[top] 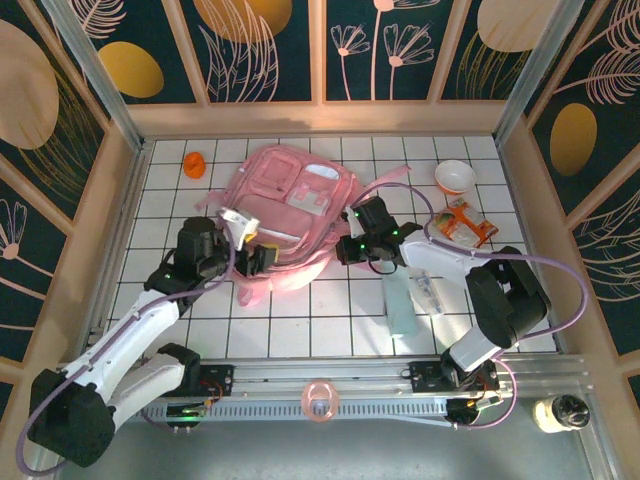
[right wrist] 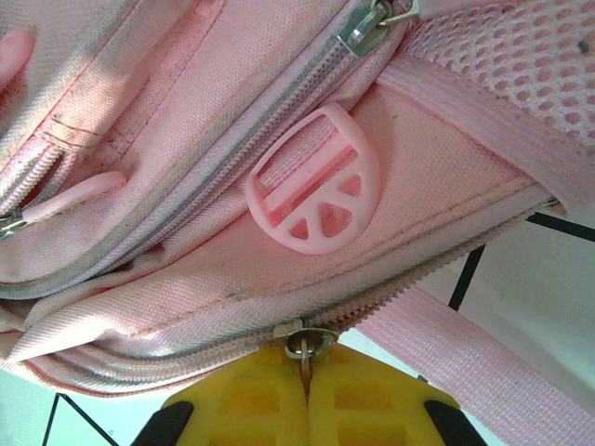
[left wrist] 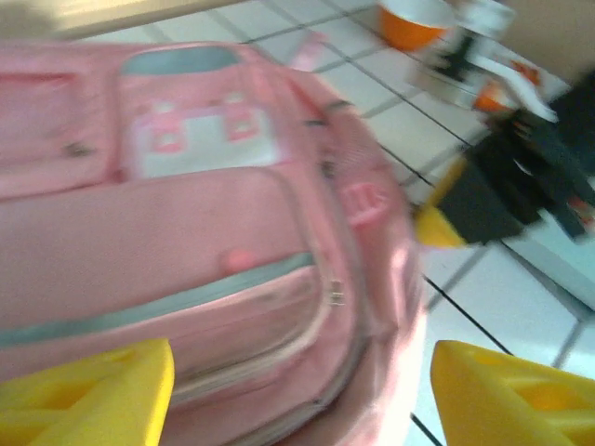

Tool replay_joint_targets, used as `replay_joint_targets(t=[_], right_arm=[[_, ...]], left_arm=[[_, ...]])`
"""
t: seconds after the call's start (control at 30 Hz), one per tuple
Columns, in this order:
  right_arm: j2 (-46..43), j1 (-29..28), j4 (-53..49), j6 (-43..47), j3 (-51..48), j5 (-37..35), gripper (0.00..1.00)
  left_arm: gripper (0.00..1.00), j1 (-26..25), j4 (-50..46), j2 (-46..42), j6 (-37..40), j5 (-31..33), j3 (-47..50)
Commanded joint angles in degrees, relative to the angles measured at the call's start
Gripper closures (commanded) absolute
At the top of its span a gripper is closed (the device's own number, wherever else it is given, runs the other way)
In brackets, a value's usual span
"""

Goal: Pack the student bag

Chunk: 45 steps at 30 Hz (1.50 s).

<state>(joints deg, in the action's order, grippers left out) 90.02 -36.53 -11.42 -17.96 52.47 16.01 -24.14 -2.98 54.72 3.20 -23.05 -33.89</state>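
The student bag (top: 290,200), a pale pink backpack, lies flat on the white tiled table. My left gripper (top: 256,258) is at its near left corner. In the left wrist view this gripper (left wrist: 302,409) is open, its yellow fingers (left wrist: 93,395) standing wide on either side of the bag's (left wrist: 186,242) zipped edge without clamping it. My right gripper (top: 347,247) is at the bag's near right edge. In the right wrist view it (right wrist: 307,395) is shut on a metal zipper pull (right wrist: 307,346) of the bag's (right wrist: 186,139) lowest zip, below a pink plastic buckle (right wrist: 316,181).
A small orange object (top: 195,163) lies at the far left. At the right lie a white bowl (top: 455,177), an orange snack packet (top: 466,222), a pale box (top: 400,304) and a clear packet (top: 430,292). A pink ring (top: 320,400) and a bottle (top: 560,411) sit beyond the front rail.
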Motion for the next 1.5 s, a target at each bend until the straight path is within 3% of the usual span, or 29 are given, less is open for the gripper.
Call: replay_joint_targets(t=[0.0, 0.27, 0.37, 0.43, 0.5, 0.57, 0.63, 0.9, 1.13, 1.17, 1.23, 1.3, 1.37, 1.47], right_arm=[[-2.9, -0.1, 1.0, -1.1, 2.2, 0.9, 1.0], [-3.2, -0.2, 2.4, -1.3, 2.1, 2.5, 1.0], [-3.3, -0.2, 2.5, -1.2, 2.1, 3.0, 1.0], [-3.6, -0.2, 2.6, -0.9, 2.0, 3.0, 1.0], [-3.7, 0.1, 2.7, -0.7, 1.5, 2.7, 1.0], [-3.7, 1.3, 3.9, -1.0, 0.3, 3.4, 1.0], [-3.3, 3.5, 5.1, -1.8, -1.3, 4.5, 1.0], [0.1, 13.2, 4.0, 0.1, -2.9, 2.5, 1.0], [5.5, 16.1, 6.9, 1.0, 2.2, 3.4, 1.0], [5.9, 16.1, 7.1, 1.2, 2.8, 4.4, 1.0], [5.6, 15.9, 7.6, 1.3, 2.6, 5.2, 0.99], [3.8, 15.8, 7.6, 1.2, 1.3, 5.2, 0.82], [1.3, 15.8, 6.8, 1.0, -0.4, 4.5, 0.66], [-4.1, 15.1, 5.8, 0.3, -3.2, 1.5, 0.65]], left_arm=[[0.26, -2.3, 0.9, 4.2, 17.8, -3.9, -1.6], [0.22, -11.8, 0.7, 19.7, 26.2, 3.2, -5.9], [0.24, -14.6, 0.8, 25.5, 26.5, 9.7, -7.9], [0.4, -14.9, 1.7, 27.5, 25.5, 13.2, -8.6], [0.74, -14.9, 2.9, 27.3, 24.8, 15.3, -8.4], [0.9, -14.9, 3.1, 25.5, 25.3, 15.0, -7.9], [1.0, -14.8, 2.9, 22.7, 26.6, 13.2, -6.7], [1.0, -14.8, -0.2, 11.6, 27.1, 9.4, -3.0], [1.0, -14.9, -2.8, 8.5, 26.0, 2.5, -2.1], [0.92, -14.9, -2.7, 8.2, 25.0, 2.8, -2.1], [0.58, -14.9, -2.6, 7.0, 23.3, 5.1, -1.9], [0.37, -14.8, -2.5, 4.4, 22.5, 8.5, -1.5], [0.29, -14.6, -2.6, 1.5, 23.1, 12.4, -0.9], [0.25, -14.0, -8.9, 0.2, 26.4, 17.7, -3.7]])
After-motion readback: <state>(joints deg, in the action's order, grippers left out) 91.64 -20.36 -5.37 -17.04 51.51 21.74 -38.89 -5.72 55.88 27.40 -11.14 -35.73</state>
